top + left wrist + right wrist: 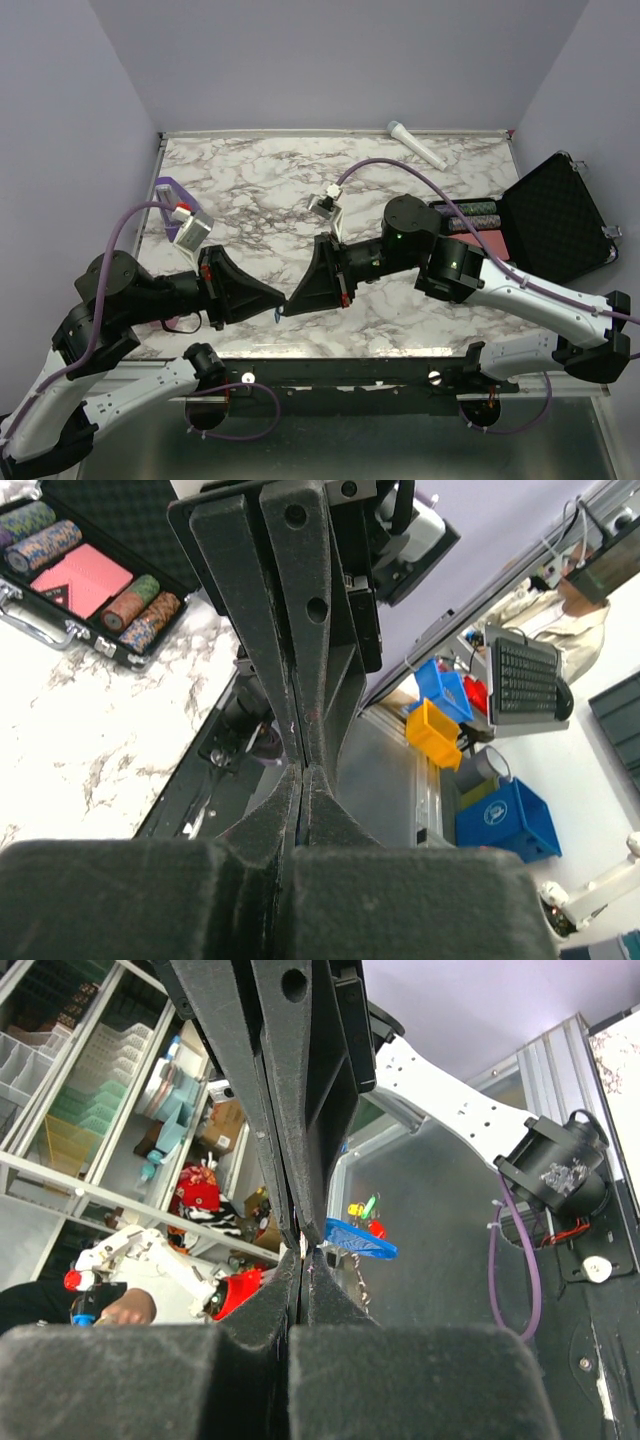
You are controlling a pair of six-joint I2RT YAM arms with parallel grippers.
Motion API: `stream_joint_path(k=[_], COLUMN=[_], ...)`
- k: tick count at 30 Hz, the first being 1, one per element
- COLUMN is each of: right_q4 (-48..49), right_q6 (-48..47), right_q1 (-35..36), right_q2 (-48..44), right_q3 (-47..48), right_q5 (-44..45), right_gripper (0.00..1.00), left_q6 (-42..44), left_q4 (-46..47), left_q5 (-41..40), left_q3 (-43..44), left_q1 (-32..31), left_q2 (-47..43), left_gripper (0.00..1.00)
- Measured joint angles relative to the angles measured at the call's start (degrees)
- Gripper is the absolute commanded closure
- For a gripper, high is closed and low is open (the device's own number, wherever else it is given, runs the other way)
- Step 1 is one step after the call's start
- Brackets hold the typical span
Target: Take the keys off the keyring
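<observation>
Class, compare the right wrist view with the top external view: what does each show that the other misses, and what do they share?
Only the right wrist view shows the thin chain hanging under the blue tag, with storage shelves beyond. Only the top external view shows the purple block, the white tube and the open black case. Both show the left gripper and right gripper meeting tip to tip, jaws shut, with the tag at the junction.
</observation>
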Motion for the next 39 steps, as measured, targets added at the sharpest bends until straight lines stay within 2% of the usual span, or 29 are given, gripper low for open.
stream_joint_path(k=[12, 24, 31, 39], right_q4=[-4.37, -6.47, -6.71, -6.71], right_q6=[-0.46, -0.9, -1.14, -1.55], right_q1=[0.0, 0.07, 0.07, 0.07], right_q2=[0.44, 0.74, 0.76, 0.79], right_q3=[0.0, 0.02, 0.02, 0.02], right_q5=[-3.63, -4.85, -4.7, -3.56], right_gripper=[0.99, 0.99, 0.99, 0.99], left_q6=[3.32, 5.6, 5.33, 5.07], left_q4=[-4.13, -6.29, -6.93, -9.66], left_q5=[6.32, 8.94, 7.98, 2.51], left_q3=[0.92, 1.42, 1.55, 3.08], left_q1=[0.0, 0.0, 0.0, 0.0], left_q2=[2.29, 3.63, 3.72, 4.48], left_gripper=[1.0, 1.0, 0.77, 0.55])
